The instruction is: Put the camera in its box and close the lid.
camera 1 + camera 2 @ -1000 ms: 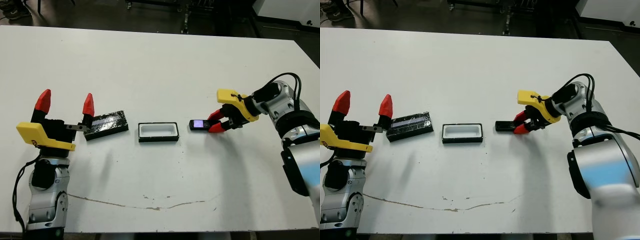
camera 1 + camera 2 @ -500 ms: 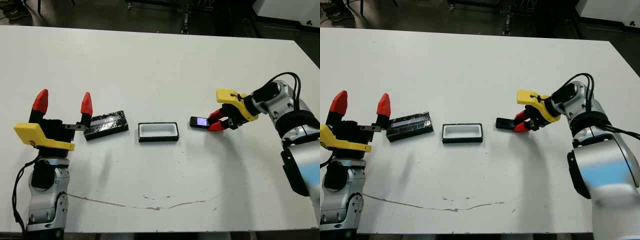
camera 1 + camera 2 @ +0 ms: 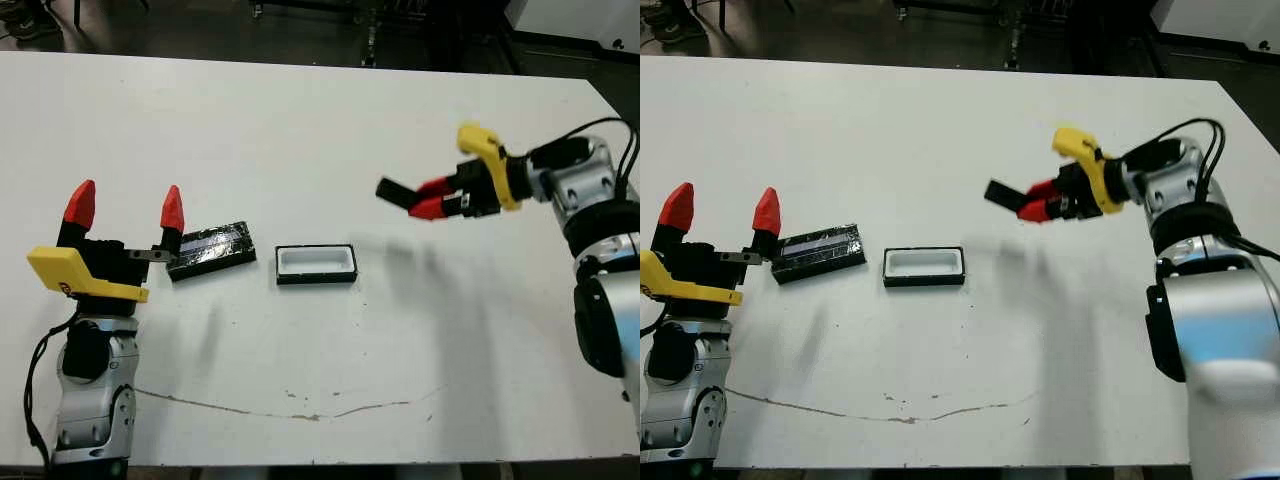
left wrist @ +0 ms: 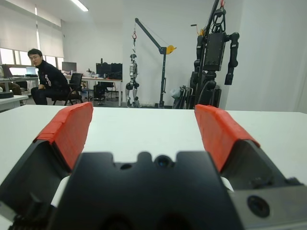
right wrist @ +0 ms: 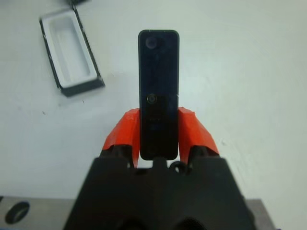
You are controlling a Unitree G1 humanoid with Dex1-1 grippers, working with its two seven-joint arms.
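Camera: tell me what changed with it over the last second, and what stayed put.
The right tool, shut on the camera, has lifted it off the table and now holds it in the air, to the right of the box. The box, the lid and the open left tool stayed as they were.

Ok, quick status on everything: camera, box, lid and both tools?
camera: held off the table, clamped at one end
box: open, empty, white interior showing, on the table
lid: off the box, lying flat beside it
right tool: shut on the camera
left tool: open, holding nothing, beside the lid
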